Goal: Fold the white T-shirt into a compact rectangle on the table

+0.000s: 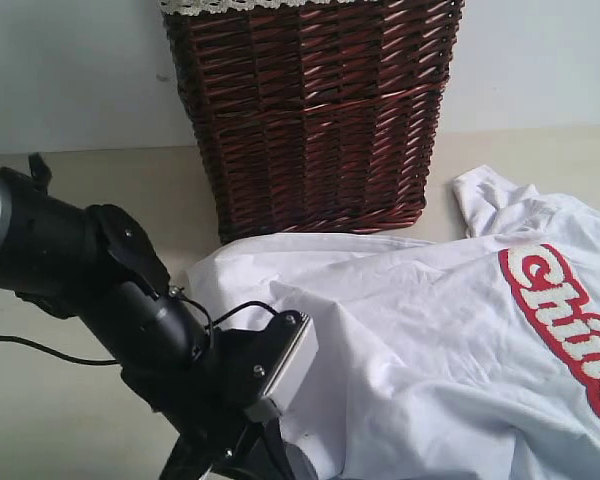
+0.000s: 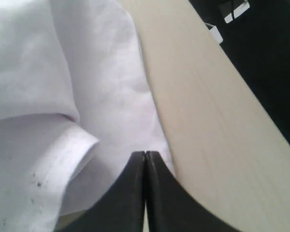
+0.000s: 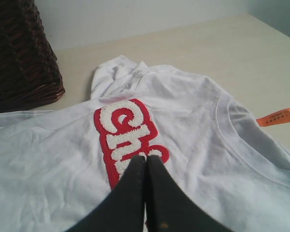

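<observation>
The white T-shirt lies spread and creased on the table, with fuzzy white letters outlined in red towards the right. My left arm reaches down at the shirt's near left corner. The left gripper is shut, its tips over the shirt's edge beside bare table; nothing shows between the jaws. The right gripper is shut too, held well above the table, facing the red lettering on the shirt. It is out of the exterior view.
A tall dark brown wicker basket with white lace trim stands behind the shirt, close to its far edge. An orange tag sticks out by the collar. The table's edge and dark floor lie near the left gripper.
</observation>
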Available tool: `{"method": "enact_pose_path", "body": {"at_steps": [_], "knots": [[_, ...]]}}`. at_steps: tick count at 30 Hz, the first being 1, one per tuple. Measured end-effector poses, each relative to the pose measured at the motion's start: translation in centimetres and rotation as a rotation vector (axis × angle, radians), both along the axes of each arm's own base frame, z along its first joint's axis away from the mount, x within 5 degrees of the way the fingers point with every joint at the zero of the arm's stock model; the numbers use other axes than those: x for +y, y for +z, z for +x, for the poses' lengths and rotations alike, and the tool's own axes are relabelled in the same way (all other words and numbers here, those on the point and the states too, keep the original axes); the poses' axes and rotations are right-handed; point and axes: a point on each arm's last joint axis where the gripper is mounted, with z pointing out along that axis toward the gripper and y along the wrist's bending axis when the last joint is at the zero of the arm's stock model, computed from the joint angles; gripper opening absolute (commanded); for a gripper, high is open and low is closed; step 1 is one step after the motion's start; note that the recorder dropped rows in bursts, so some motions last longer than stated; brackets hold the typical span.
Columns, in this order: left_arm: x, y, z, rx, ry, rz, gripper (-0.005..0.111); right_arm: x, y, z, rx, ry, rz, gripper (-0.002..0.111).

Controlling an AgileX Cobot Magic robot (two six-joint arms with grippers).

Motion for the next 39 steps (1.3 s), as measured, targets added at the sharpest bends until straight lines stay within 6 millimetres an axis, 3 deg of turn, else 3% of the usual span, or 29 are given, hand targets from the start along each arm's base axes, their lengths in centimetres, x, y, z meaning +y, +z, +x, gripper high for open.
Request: {"method": "enact_pose_path", "body": {"at_steps": [9, 13, 18, 23, 29, 35, 39], "knots": [[-1.7, -2.2, -1.4, -0.053, -0.048, 0.059, 0.000, 0.0, 0.0, 0.0, 0.000, 0.000, 0.000, 0.000], [-1.9, -2.2, -1.6, -0.098, -0.107, 0.079, 0.000, 0.0, 0.0, 0.0, 0.000, 0.000, 0.000, 0.000], [-1.1, -2.0, -2.1, -0.055, -0.182, 0.146, 0.000, 0.0, 0.0, 0.0, 0.000, 0.000, 0.000, 0.000], [0.8, -1.7, -3.7, 0.131, -0.291, 0.315, 0.000, 0.0, 0.0, 0.0, 0.000, 0.000, 0.000, 0.000], [2.7, -1.9, -5.5, 0.298, -0.302, 0.454, 0.000, 0.0, 0.0, 0.0, 0.000, 0.000, 0.000, 0.000], [2.0, 1.5, -2.8, 0.308, 0.005, 0.221, 0.000, 0.0, 0.0, 0.0, 0.000, 0.000, 0.000, 0.000], [1.1, -0.6, -1.3, 0.103, 0.083, 0.239, 0.000, 0.0, 0.0, 0.0, 0.000, 0.000, 0.000, 0.000]]}}
